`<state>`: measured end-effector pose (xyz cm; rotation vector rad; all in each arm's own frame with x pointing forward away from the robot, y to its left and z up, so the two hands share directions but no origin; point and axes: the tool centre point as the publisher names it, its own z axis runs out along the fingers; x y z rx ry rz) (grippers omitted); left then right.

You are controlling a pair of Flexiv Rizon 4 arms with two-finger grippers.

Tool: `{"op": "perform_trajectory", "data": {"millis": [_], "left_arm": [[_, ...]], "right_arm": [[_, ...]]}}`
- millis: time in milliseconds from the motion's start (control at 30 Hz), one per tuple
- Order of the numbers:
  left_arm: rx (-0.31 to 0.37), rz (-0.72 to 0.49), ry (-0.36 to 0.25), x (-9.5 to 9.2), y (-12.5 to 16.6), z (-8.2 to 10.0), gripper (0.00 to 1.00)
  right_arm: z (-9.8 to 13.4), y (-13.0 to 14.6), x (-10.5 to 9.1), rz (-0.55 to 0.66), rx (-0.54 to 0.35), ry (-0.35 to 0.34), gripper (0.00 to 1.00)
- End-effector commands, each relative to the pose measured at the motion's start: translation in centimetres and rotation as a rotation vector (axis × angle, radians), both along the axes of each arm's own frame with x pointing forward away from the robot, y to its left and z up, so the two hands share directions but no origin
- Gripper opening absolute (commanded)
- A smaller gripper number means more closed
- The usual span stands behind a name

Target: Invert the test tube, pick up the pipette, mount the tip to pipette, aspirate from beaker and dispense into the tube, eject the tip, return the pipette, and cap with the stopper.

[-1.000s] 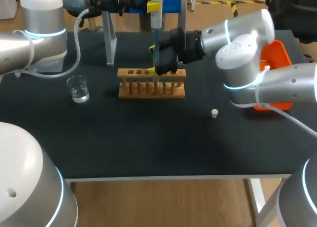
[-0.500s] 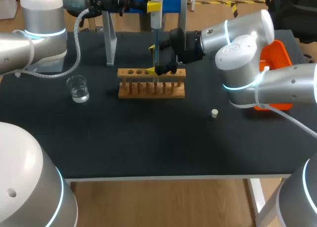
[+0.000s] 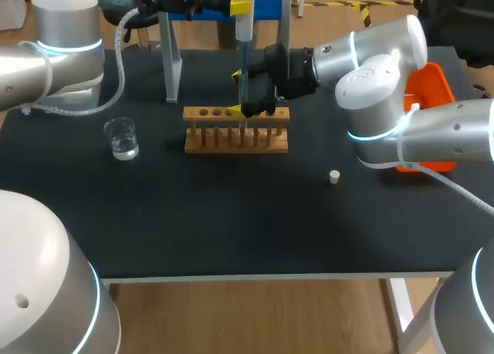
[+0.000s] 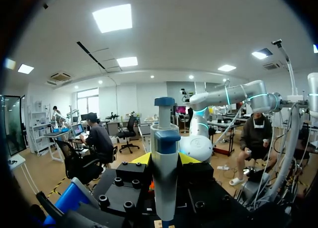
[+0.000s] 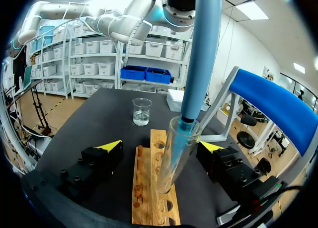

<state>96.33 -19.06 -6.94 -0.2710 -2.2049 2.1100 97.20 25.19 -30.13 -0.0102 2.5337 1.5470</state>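
My left gripper (image 3: pixel 238 7) is shut on the blue and white pipette (image 3: pixel 243 32), holding it upright above the wooden rack (image 3: pixel 276 143). In the left wrist view the pipette (image 4: pixel 164 181) sits between the yellow tips of that gripper (image 4: pixel 165 158). Its tip reaches into the mouth of the clear test tube (image 5: pixel 174 156), which stands slightly tilted in the rack (image 5: pixel 143 193). My right gripper (image 5: pixel 161 147) is open, one finger on each side of the tube without touching it. In the head view the right gripper (image 3: pixel 236 92) is at the rack's far edge.
The beaker (image 3: pixel 122 138) with clear liquid stands left of the rack, also seen as the beaker (image 5: pixel 141 111) beyond it. A small white stopper (image 3: pixel 334 177) lies on the black table to the right. An orange tray (image 3: pixel 429 82) sits at the right edge; a blue-topped stand (image 3: pixel 268 3) is behind.
The right gripper stayed where it was at the rack, still open. The left arm lifted the pipette a touch.
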Motion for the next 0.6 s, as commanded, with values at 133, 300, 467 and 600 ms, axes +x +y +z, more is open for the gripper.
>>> {"op": "perform_trajectory", "data": {"millis": [133,300,467,600], "left_arm": [[0.013,0.004,-0.003,-0.26,-0.28,0.59,0.0],[0.021,0.004,-0.01,-0.28,-0.42,0.94,0.0],[0.026,0.005,-0.014,-0.37,-0.53,1.2,0.0],[0.03,0.007,-0.016,-0.48,-0.59,1.38,0.0]], "right_arm": [[-0.05,0.03,0.08,0.001,-0.001,0.0,1.0],[-0.05,0.03,0.08,0.001,-0.001,0.0,1.0],[-0.05,0.03,0.08,0.001,-0.001,0.0,1.0],[-0.05,0.03,0.08,0.001,-0.001,0.0,1.0]]}}
